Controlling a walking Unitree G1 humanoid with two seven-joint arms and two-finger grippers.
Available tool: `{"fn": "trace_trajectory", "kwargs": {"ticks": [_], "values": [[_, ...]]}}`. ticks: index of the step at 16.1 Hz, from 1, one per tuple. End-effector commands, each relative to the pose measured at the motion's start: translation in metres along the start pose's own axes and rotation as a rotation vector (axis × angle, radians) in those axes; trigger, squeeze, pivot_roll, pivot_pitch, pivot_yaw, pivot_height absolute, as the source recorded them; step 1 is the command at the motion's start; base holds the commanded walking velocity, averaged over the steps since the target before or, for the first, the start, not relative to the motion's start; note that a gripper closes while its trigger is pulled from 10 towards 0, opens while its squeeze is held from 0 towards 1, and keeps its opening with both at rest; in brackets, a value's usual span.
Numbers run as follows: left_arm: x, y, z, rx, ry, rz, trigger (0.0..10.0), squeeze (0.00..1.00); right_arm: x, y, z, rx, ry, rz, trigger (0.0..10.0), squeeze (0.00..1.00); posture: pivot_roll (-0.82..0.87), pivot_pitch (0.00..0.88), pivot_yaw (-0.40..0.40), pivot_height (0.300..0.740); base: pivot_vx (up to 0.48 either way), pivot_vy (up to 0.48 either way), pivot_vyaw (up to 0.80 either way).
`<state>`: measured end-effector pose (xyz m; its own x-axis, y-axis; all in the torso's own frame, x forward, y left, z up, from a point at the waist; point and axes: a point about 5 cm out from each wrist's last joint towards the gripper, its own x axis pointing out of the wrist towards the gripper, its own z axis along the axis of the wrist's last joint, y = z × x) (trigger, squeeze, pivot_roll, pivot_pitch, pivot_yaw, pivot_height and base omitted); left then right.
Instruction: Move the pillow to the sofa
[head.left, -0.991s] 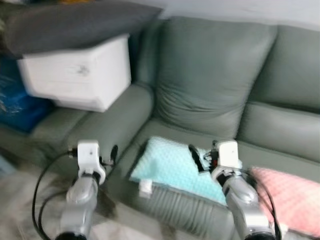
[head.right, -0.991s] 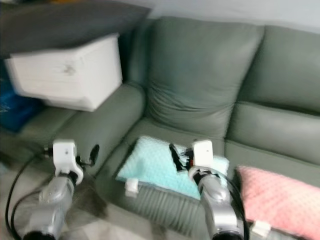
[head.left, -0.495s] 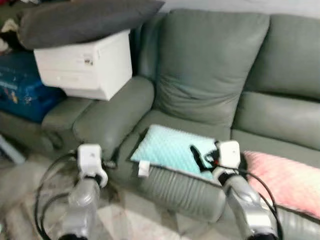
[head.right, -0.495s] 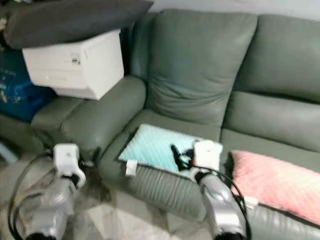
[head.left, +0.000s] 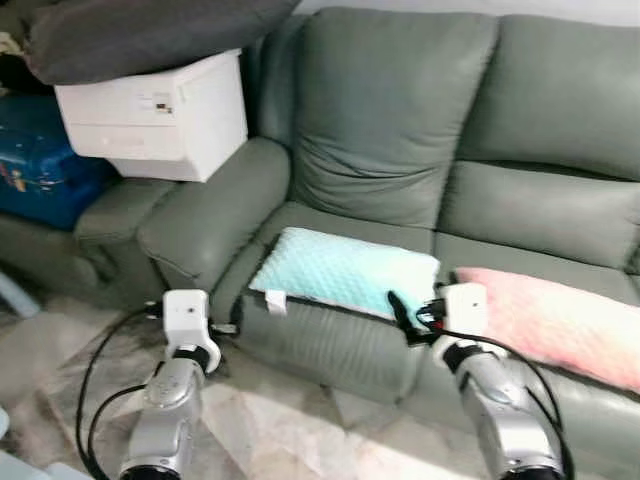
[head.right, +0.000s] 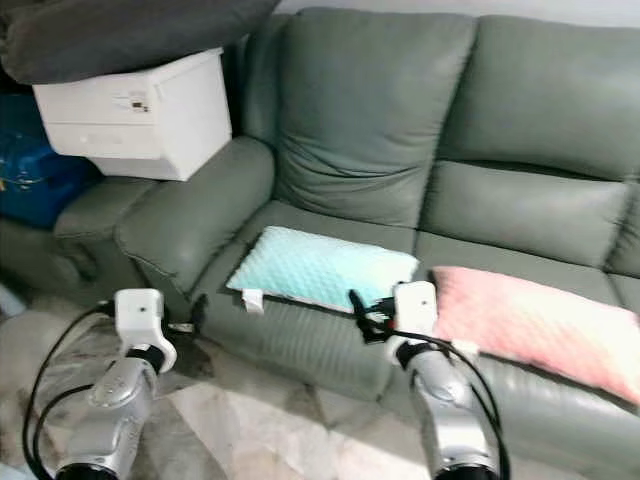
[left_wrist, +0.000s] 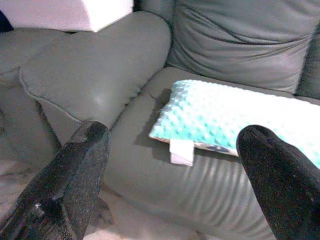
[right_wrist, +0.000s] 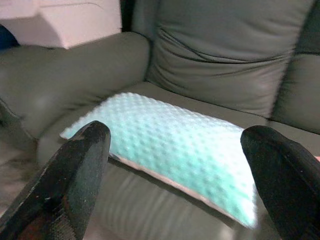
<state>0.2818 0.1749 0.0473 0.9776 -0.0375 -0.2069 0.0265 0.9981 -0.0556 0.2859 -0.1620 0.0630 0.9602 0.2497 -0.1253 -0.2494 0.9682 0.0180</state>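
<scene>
- Grey-green leather is covering the sofa (head.left: 400, 130), and the mint-green dimpled pillow (head.left: 345, 272) is lying flat on its left seat cushion, near the front edge, with a white tag (left_wrist: 181, 152) hanging over that edge.
- A pink pillow (head.left: 560, 318) is lying on the next seat cushion, just beside the mint one.
- The right gripper (right_wrist: 175, 180) is hovering in front of the seat edge, near the mint pillow's right end; its fingers (right_wrist: 75, 170) are standing spread wide, holding nothing.
- The left gripper (left_wrist: 175, 175) is hanging lower, in front of the sofa's armrest (head.left: 215, 215), its fingers (left_wrist: 75, 170) also splayed apart and empty.
- A white box (head.left: 160, 115) is sitting on the armrests at the sofa's left end, with a dark grey cushion (head.left: 150, 35) lying on top of it.
- A blue case (head.left: 35, 180) is standing beside the box.
- Black cables (head.left: 95, 385) are looping from the left arm above the pale floor (head.left: 300, 420).
</scene>
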Motion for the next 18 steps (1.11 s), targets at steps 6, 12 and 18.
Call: {"fn": "trace_trajectory", "kwargs": {"ticks": [6,12,18], "values": [[0.001,0.0069,0.0016,0.011,0.004,0.015,10.0,0.0,0.0038,0.0072,0.0054,0.005,-0.018,0.017,10.0,0.0,-0.13,0.0,0.013,0.74,-0.263,0.0,0.0],[0.0018,0.0057,0.0016,0.006,0.001,0.003,10.0,0.0,0.0036,0.0066,0.0066,0.011,-0.023,0.017,10.0,0.0,-0.13,0.0,0.015,0.74,-0.089,0.0,0.0],[0.002,0.0048,0.0009,0.002,0.005,-0.003,10.0,0.0,0.0036,0.0055,0.0046,0.011,0.0,0.009,10.0,0.0,-0.14,0.0,0.011,0.74,0.0,0.0,-0.12]]}}
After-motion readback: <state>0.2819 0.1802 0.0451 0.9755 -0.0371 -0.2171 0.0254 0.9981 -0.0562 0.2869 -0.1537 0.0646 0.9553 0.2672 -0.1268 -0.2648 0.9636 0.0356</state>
